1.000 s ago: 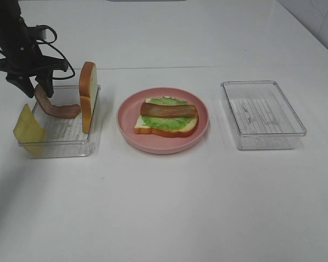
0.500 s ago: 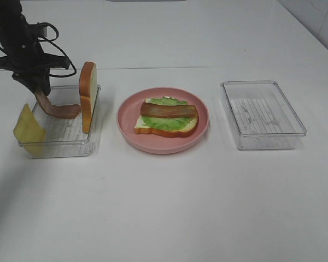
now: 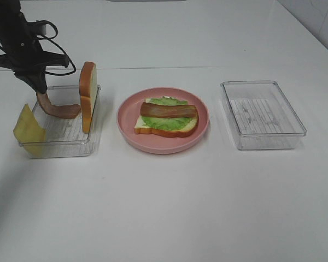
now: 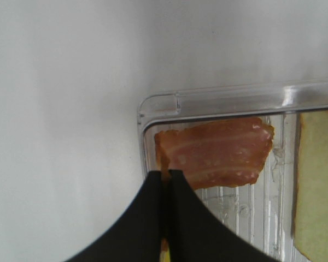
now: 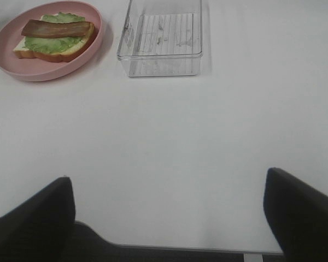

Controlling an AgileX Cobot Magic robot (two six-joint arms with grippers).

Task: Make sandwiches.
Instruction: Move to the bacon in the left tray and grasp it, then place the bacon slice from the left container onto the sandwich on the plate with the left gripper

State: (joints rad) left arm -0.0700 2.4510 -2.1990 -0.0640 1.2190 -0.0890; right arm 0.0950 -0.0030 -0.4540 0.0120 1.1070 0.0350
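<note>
Bacon strip (image 3: 59, 110) in left clear tray (image 3: 60, 148), upper left of frame, one end raised and pinched in pressed-together left gripper (image 3: 39, 90). Upright bread slice (image 3: 88, 98) against tray's right wall; cheese square (image 3: 28, 129) at its left edge. Centre: pink plate (image 3: 164, 146) with flat bread slice (image 3: 145, 126), lettuce (image 3: 165, 121), second bacon strip (image 3: 168, 111). Right gripper (image 5: 169, 213) spread wide, holding nothing.

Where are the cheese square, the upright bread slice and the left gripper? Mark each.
cheese square (image 3: 28, 127), exterior high view, yellow face.
upright bread slice (image 3: 87, 94), exterior high view, crust edge.
left gripper (image 4: 167, 174), left wrist view, between shut fingertips.
</note>
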